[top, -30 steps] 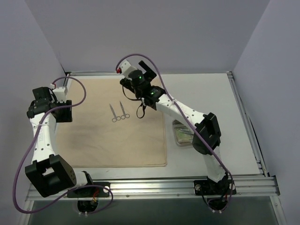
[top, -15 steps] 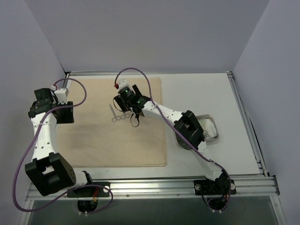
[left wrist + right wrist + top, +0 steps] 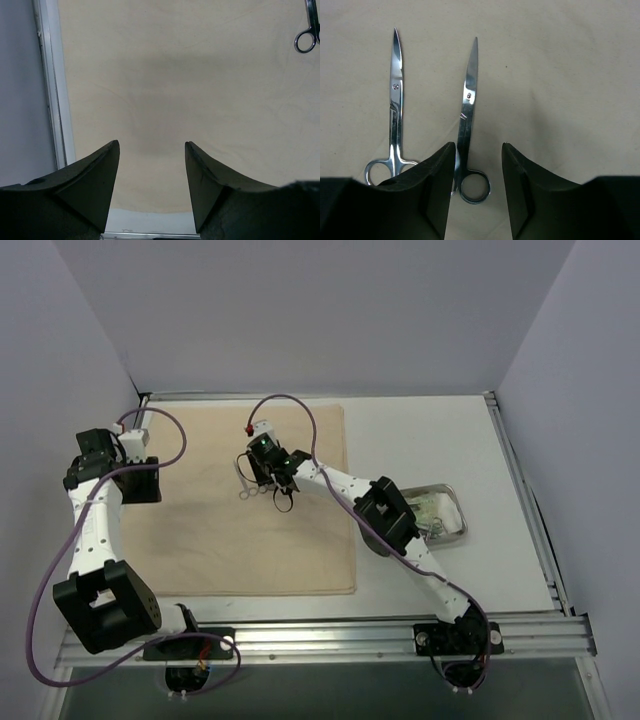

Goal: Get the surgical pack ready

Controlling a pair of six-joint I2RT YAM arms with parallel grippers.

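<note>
The large beige cloth lay spread flat over the 9 o'clock half of the table. Two pairs of steel scissors lay side by side on its upper middle. In the top view they showed only in part, under the right arm's wrist.

The right gripper hung low over the cloth, its jaws partly apart and set astride the first pair of scissors. One finger stood at 9 o'clock of the shank, just above the ring handle, with its tip at the shank's edge or touching it. The other finger stood at 3 o'clock with bare cloth between it and the steel. The instrument rested flat, its tip pointing to 12 o'clock in the wrist view, and nothing showed it clamped or raised. The second pair lay parallel at 9 o'clock of the first, a little apart from it, with its ring partly hidden behind the finger.

The left gripper was held above the cloth near its 9 o'clock edge, with its fingers wide apart and nothing between them. One scissor ring showed at the 1 o'clock corner of that wrist view, well apart from the fingers.

The small steel tray sat on bare table at 3 o'clock of the cloth, near its edge, with the right arm crossing over its 9 o'clock end. Pale green packets lay inside it, and what else it held could not be made out.
</note>
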